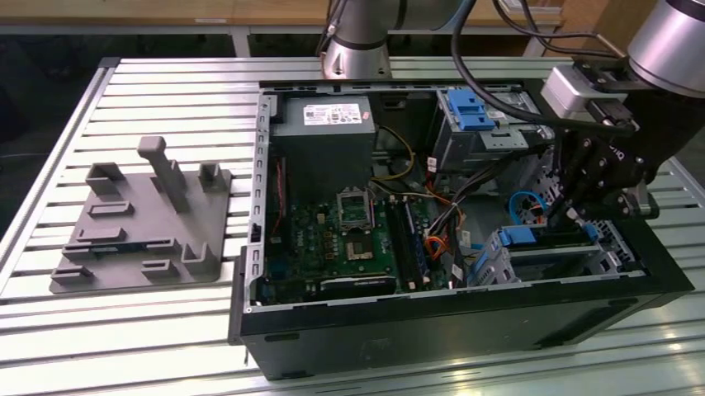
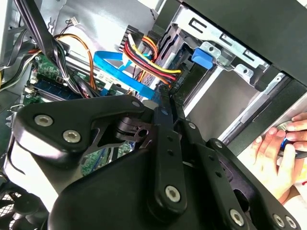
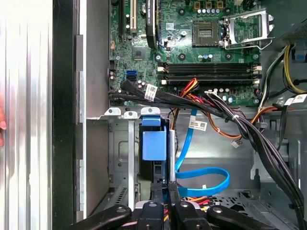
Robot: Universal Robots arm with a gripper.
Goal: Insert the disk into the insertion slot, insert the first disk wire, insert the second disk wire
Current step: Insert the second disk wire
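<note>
The disk [image 1: 537, 238] sits in the insertion slot [image 1: 491, 262], a grey perforated cage at the case's corner on the exterior view's right. Its blue carrier [image 3: 153, 143] shows edge-on in the first wrist view, between the cage walls [image 3: 120, 158]. My gripper [image 3: 163, 188] is down at the disk's rear edge, fingers pressed close together. The first disk wire [image 2: 146, 57], a red, yellow and black bundle, runs beside my gripper's tips [image 2: 165, 98]. The second disk wire [image 3: 206, 176], a light-blue flat cable, loops round to my gripper's tips.
Black cable bundles [image 3: 249, 129] cross between the motherboard [image 3: 192, 43] and the cage. A grey bay with a blue latch [image 1: 468, 111] stands at the case's far side. A person's hand [image 2: 276, 153] rests outside the case. A grey fixture [image 1: 144, 223] lies on the slatted table.
</note>
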